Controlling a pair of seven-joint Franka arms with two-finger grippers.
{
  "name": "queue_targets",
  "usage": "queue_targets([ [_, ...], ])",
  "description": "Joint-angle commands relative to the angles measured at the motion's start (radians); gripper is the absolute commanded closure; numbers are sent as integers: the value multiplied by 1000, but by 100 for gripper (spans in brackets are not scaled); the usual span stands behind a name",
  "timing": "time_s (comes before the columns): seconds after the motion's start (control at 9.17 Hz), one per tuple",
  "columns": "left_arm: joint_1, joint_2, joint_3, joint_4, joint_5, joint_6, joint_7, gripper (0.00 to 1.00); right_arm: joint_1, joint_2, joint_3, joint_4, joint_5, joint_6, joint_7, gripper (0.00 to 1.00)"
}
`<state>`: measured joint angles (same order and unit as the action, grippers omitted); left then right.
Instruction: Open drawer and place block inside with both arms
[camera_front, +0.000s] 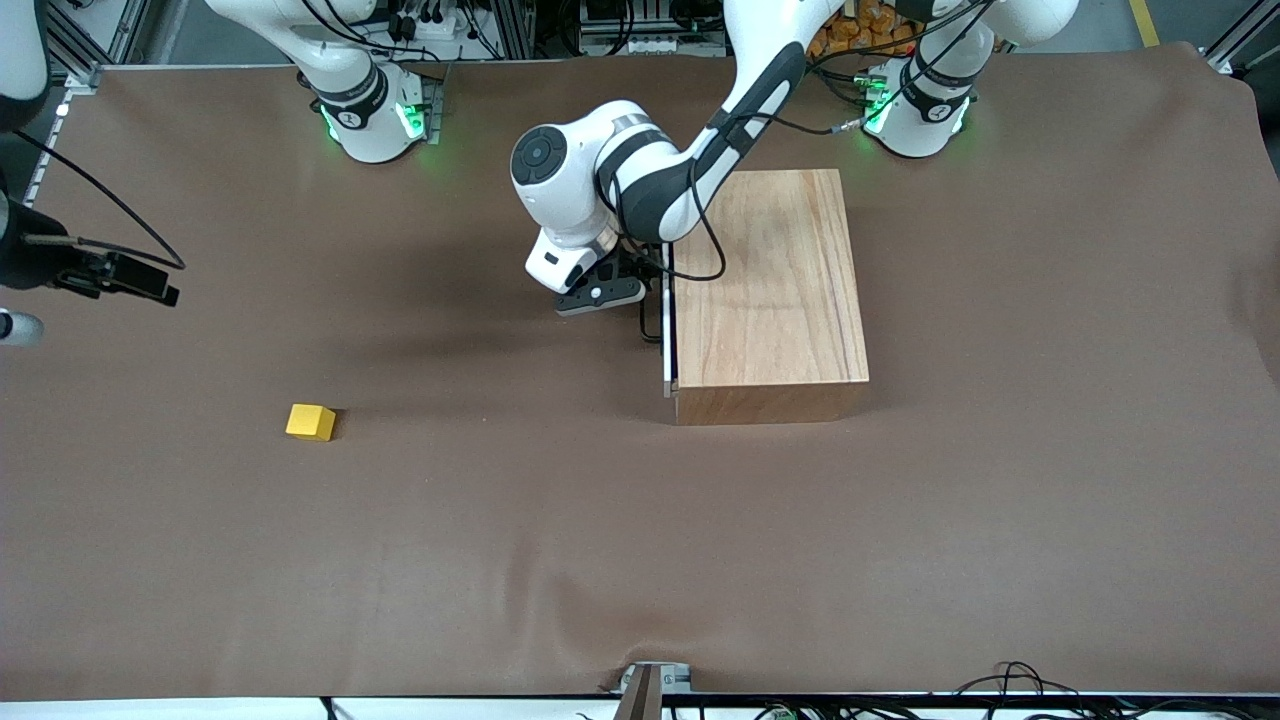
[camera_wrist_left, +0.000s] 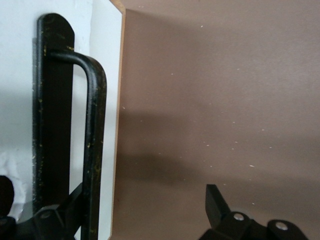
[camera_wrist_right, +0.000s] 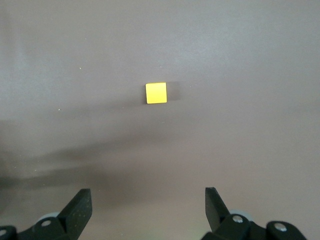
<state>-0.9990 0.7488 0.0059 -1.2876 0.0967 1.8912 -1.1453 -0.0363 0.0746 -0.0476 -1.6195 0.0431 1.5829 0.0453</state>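
The large light-wood box (camera_front: 770, 290) stands mid-table. The drawer's whitish front panel (camera_front: 668, 330) is flush with the box and faces the right arm's end of the table. Its black wire handle (camera_front: 650, 325) also shows in the left wrist view (camera_wrist_left: 92, 140). My left gripper (camera_front: 600, 292) is open at the handle (camera_wrist_left: 145, 207). One of its fingers (camera_wrist_left: 65, 215) is against the handle's bar and the other is over bare table. The yellow block (camera_front: 311, 422) lies alone, nearer the camera, toward the right arm's end. My right gripper (camera_front: 120, 278) hangs open and empty over the table, with the block (camera_wrist_right: 156, 93) ahead of its fingertips (camera_wrist_right: 148, 205).
A brown cloth (camera_front: 640, 540) covers the table, with slight wrinkles near the front edge. A metal clamp (camera_front: 650, 685) sits at the middle of the front edge. The left arm's black cable (camera_front: 715, 250) loops over the box top.
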Motion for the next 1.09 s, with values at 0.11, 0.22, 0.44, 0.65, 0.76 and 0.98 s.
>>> queue_targets([
  [0.11, -10, 14, -29, 28, 8, 66, -53, 0, -4, 78, 5, 10, 1, 57, -33, 0],
  [0.22, -12, 17, -38, 28, 8, 89, -57, 0, -5, 120, 5, 7, 1, 83, -38, 0],
  [0.44, -18, 18, -44, 28, 6, 112, -59, 0, -4, 194, 5, -61, 1, 228, -38, 0],
  [0.65, -32, 17, -50, 28, 5, 138, -59, 0, 2, 298, 6, -68, 15, 320, -35, 0],
  [0.76, -36, 18, -53, 28, 5, 155, -57, 0, 19, 350, 6, -68, 14, 374, -33, 0],
  [0.98, -46, 20, -58, 28, 3, 204, -86, 0, 16, 474, 8, -69, 43, 481, -28, 0],
])
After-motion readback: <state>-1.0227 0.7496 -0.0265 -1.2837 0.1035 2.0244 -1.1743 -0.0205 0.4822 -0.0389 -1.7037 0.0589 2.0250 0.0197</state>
